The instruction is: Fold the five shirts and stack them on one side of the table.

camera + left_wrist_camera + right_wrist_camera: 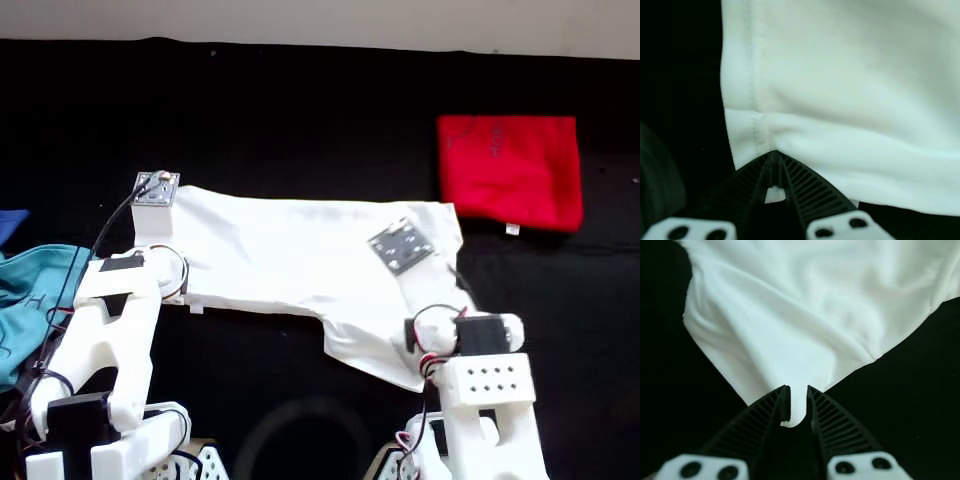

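The white shirt (pixel 290 260) is lying stretched across the middle of the table (pixel 300 120), its long axis running from arm to arm, with the left hand (pixel 774 167) pinching a hem corner at one end and the right hand (pixel 797 402) gripping a corner toward the other.

From up here I see a white shirt (pixel 300 260) spread across the middle of the black table (pixel 250 120). My left hand (pixel 155 190) sits at its 9 o'clock end, my right hand (pixel 400 245) over its 3 o'clock part. A folded red shirt (pixel 510 170) lies apart at 2 o'clock (flat and neat). Crumpled teal cloth (pixel 35 290) bunches at the table's 9 o'clock edge.
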